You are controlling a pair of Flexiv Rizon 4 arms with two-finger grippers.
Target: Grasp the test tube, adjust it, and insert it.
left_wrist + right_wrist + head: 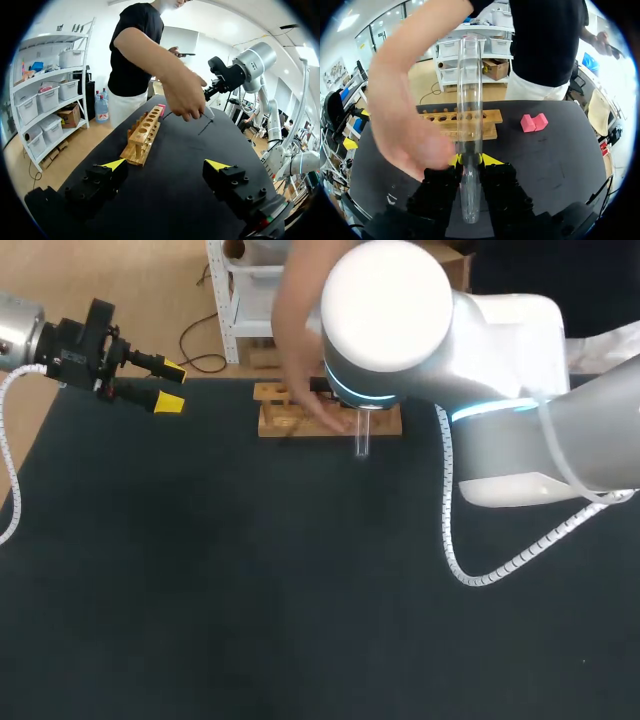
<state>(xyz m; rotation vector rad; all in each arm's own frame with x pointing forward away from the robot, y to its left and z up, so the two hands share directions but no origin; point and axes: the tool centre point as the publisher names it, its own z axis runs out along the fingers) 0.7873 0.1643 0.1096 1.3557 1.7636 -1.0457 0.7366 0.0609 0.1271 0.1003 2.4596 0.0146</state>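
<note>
The right claw (470,159) is pinching the tube (470,90) near its rounded end, so the grasp is looking done, while adjusting it and inserting it into the rack (490,117) just beyond are left. A person's hand (415,145) is reaching over the counter (250,590) beside the tube, and the left claw (166,164) is hanging spread and empty, well apart. The black counter is also carrying a pink block (534,122) near the rack.
</note>
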